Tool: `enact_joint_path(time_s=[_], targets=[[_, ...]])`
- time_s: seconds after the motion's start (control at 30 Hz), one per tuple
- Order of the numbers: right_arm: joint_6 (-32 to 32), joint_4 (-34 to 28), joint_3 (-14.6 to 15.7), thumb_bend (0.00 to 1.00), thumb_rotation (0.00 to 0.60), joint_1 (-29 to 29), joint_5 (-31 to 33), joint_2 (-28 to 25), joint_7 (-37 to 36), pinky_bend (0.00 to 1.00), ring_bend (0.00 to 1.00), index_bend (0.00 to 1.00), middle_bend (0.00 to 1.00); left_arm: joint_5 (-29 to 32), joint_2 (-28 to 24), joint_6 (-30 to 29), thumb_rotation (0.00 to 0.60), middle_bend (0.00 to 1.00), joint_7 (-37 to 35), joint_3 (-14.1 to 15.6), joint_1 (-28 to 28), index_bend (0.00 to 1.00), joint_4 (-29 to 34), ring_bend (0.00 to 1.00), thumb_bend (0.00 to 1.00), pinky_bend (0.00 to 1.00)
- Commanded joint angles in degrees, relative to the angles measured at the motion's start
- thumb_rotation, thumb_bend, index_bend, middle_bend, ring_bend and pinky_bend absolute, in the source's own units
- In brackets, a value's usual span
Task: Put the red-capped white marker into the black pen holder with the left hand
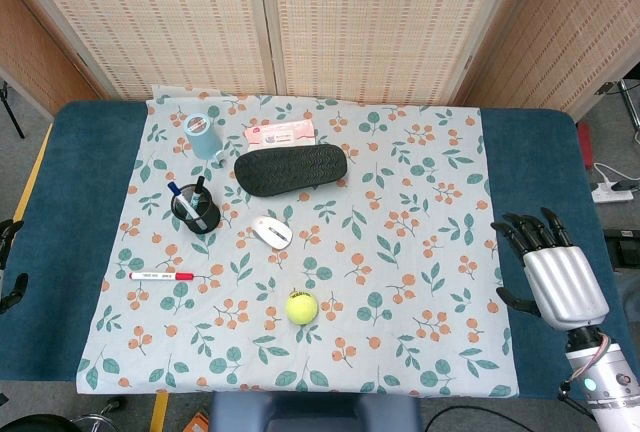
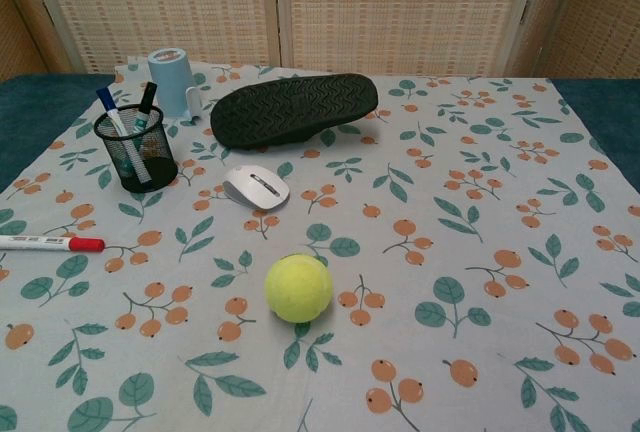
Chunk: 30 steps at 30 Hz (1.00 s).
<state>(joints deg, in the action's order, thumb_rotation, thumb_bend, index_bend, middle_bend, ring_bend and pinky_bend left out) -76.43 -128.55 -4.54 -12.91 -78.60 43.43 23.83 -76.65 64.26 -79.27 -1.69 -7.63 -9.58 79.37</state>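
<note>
The red-capped white marker (image 1: 160, 276) (image 2: 50, 243) lies flat on the floral cloth at the left, cap pointing right. Behind it stands the black mesh pen holder (image 1: 195, 214) (image 2: 135, 149), upright, with two pens in it. Only dark slivers of my left hand (image 1: 8, 262) show at the far left edge of the head view, well left of the marker and off the cloth; how its fingers lie is not clear. My right hand (image 1: 550, 270) hovers at the right edge of the cloth, fingers spread and holding nothing. The chest view shows neither hand.
A yellow tennis ball (image 1: 301, 306) (image 2: 298, 288) sits front of centre. A white mouse (image 1: 271, 231) (image 2: 256, 186), a black shoe sole (image 1: 292, 169) (image 2: 293, 107), a pale blue cup (image 1: 203, 136) (image 2: 171, 80) and a pink packet (image 1: 281, 133) lie further back.
</note>
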Motion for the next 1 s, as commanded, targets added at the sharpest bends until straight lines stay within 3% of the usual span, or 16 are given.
enact_joint_path(time_s=[0.03, 0.73, 1.0], targets=[[-0.13, 0.00, -0.02, 0.10, 0.600, 0.06, -0.09, -0.03, -0.02, 0.02, 0.13, 0.18, 0.13, -0.04, 0.05, -0.01, 0.600, 0.07, 0.01, 0.01, -0.01, 0.11, -0.08, 0.01, 0.36, 0.14], [0.01, 0.04, 0.00, 0.10, 0.600, 0.08, -0.17, 0.01, -0.04, 0.02, 0.13, 0.18, 0.13, -0.25, -0.05, -0.03, 0.600, 0.07, -0.23, 0.10, 0.02, 0.10, 0.36, 0.01, 0.36, 0.14], [-0.15, -0.13, 0.04, 0.10, 0.600, 0.17, -0.41, 0.00, 0.04, 0.02, 0.13, 0.18, 0.13, -1.10, -0.54, -0.97, 0.600, 0.07, 1.48, 0.02, -0.17, 0.09, 6.30, 0.01, 0.36, 0.14]])
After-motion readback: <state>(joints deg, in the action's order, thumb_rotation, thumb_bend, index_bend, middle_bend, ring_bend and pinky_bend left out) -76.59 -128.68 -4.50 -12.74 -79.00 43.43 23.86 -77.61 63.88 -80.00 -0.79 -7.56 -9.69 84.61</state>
